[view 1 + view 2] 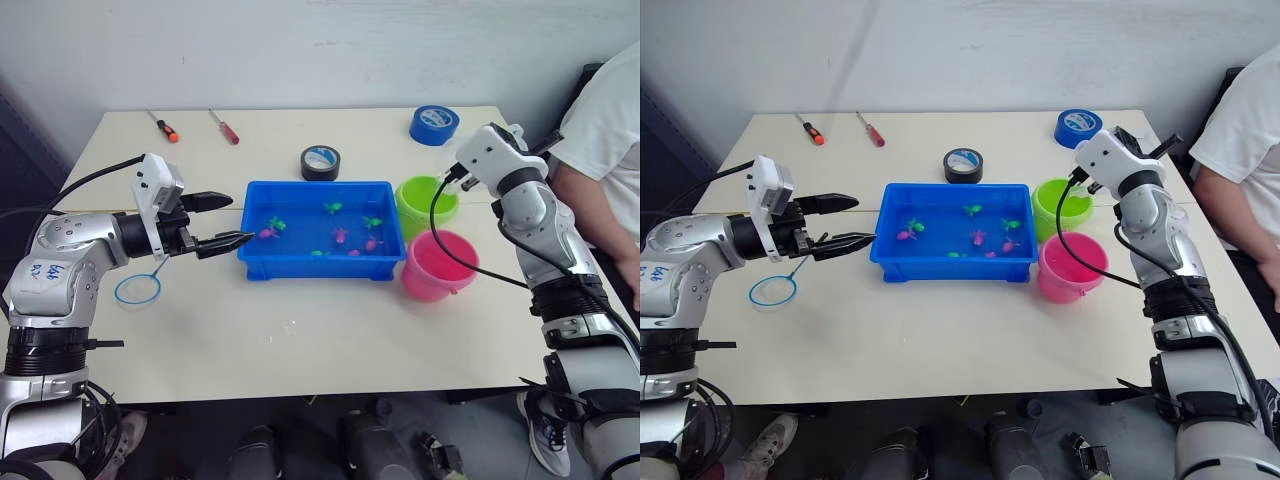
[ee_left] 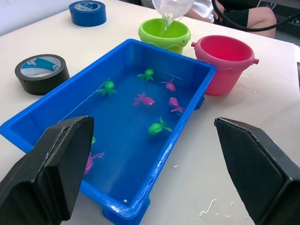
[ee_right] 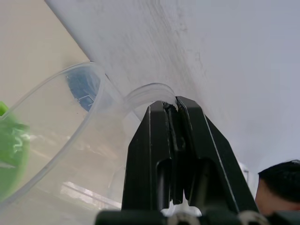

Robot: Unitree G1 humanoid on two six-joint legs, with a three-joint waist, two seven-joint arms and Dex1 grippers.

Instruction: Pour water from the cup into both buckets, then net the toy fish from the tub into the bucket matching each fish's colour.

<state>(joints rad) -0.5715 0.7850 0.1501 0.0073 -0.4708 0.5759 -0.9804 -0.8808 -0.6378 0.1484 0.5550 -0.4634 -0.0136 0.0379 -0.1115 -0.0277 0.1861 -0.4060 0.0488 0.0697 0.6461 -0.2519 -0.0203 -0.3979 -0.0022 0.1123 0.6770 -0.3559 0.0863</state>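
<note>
The blue tub (image 1: 315, 265) sits mid-table with water and several green (image 1: 333, 208) and pink toy fish (image 1: 340, 235) in it. To its right stand the lime green bucket (image 1: 412, 215) and, nearer, the pink bucket (image 1: 430, 285). My right gripper (image 3: 174, 105) is shut on the handle of the clear cup (image 3: 70, 122). The cup (image 2: 172, 8) is tipped over the green bucket (image 2: 164, 35), and a thin stream of water runs in. My left gripper (image 1: 241, 219) hangs open just left of the tub, holding nothing. The net (image 1: 138, 289) lies on the table under my left arm.
A black tape roll (image 1: 320, 162) lies behind the tub and a blue tape roll (image 1: 434, 124) at the back right. Two screwdrivers (image 1: 166, 128) (image 1: 224, 127) lie at the back left. A person in a white shirt (image 1: 600, 140) sits at the table's right side.
</note>
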